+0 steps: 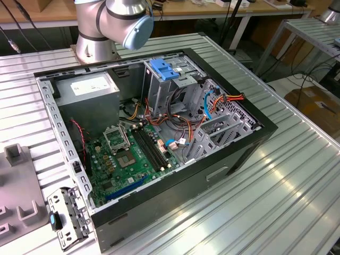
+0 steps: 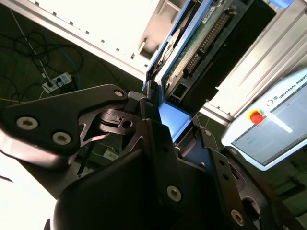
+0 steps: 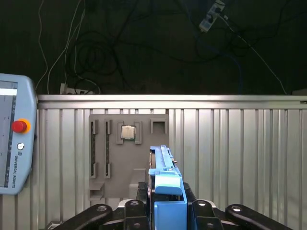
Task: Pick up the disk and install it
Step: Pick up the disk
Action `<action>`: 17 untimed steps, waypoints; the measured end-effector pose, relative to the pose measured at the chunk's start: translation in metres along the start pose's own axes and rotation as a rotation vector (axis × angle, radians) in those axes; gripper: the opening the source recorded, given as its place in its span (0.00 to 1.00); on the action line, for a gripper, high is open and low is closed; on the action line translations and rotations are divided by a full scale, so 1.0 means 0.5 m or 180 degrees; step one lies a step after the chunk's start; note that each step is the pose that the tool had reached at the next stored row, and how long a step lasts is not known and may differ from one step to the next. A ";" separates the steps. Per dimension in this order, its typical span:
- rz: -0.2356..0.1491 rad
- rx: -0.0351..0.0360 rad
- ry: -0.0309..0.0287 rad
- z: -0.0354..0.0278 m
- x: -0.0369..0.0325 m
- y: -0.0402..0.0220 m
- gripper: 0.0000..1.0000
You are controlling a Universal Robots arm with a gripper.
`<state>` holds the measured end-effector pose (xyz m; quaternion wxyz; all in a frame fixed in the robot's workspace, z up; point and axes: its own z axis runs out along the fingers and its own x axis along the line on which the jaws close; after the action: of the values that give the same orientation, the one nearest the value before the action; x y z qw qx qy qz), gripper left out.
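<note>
The disk stands edge-on between my gripper's black fingers, its blue side rail facing the camera in the first wrist view. In the second wrist view the disk shows its green circuit-board underside and blue rail, clamped by the gripper. The gripper is shut on the disk and holds it in the air over the ribbed metal table, near a grey fixture plate. The open computer case lies on the table in the exterior view.
Inside the case sit a metal drive cage with a blue top, a grey power-supply box, a green motherboard and loose cables. A teach pendant lies by the table edge. A small chip rests on the fixture plate.
</note>
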<state>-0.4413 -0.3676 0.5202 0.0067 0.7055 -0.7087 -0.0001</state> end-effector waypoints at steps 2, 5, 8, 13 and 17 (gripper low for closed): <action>0.0000 0.0000 0.0000 0.000 0.000 -0.008 0.37; 0.0000 -0.0001 0.0000 0.000 0.000 -0.025 0.37; 0.0000 -0.0001 0.0000 0.000 0.000 -0.041 0.37; 0.0000 -0.0001 0.0000 -0.001 0.000 -0.052 0.37; 0.0000 -0.0001 0.0000 -0.001 0.003 -0.053 0.37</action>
<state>-0.4150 -0.3691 0.5203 0.0067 0.7055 -0.7086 -0.0002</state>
